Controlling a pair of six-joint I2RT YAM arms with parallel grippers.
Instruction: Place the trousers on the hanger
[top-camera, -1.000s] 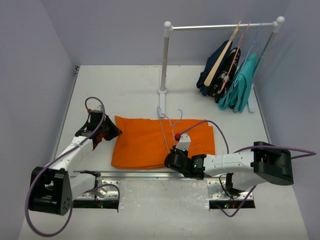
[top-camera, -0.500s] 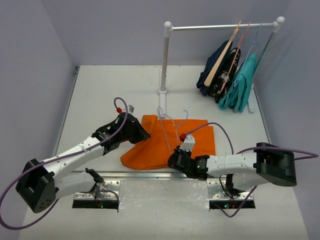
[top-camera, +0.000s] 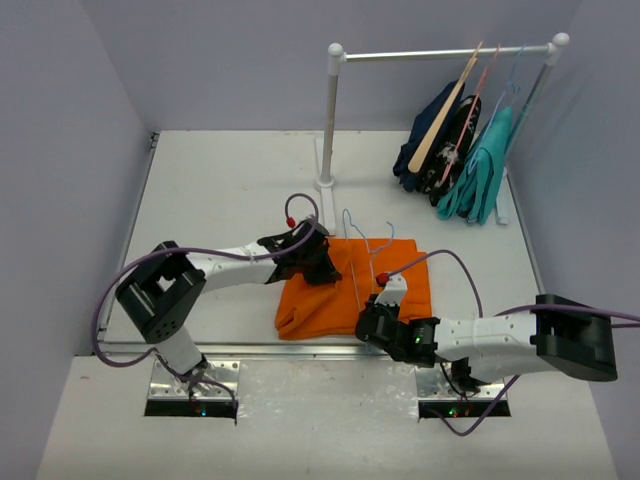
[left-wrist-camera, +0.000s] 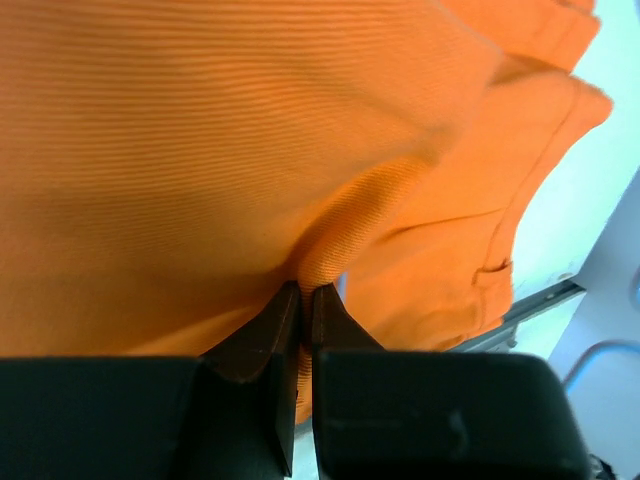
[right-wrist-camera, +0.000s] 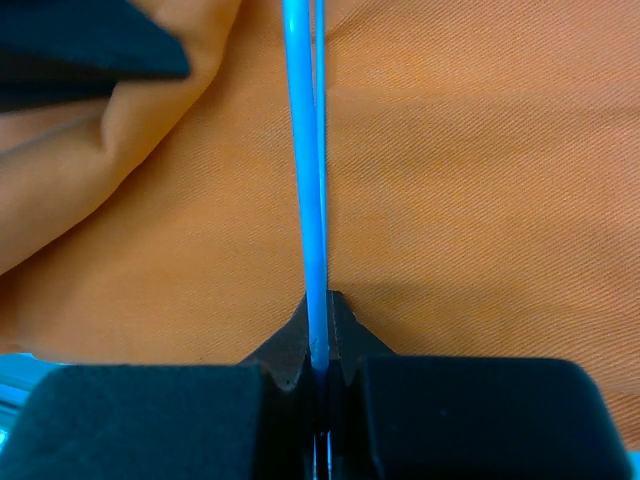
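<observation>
The orange trousers lie folded over themselves near the table's front middle. My left gripper sits at their upper left, shut on a pinched fold of the orange cloth; in the left wrist view its tips meet on that fold. The thin pale blue hanger lies across the trousers, hook toward the rack. At the hanger's near end my right gripper is shut on the blue wire, its tips resting over orange fabric.
A white clothes rack stands at the back. At its right end hang a navy garment, a teal garment, a wooden hanger and a pink hanger. A metal rail runs along the table's near edge.
My left gripper has swung far to the right, dragging the trousers' left end over and bunching the cloth toward the hanger. My right gripper and the hanger have shifted slightly right.
</observation>
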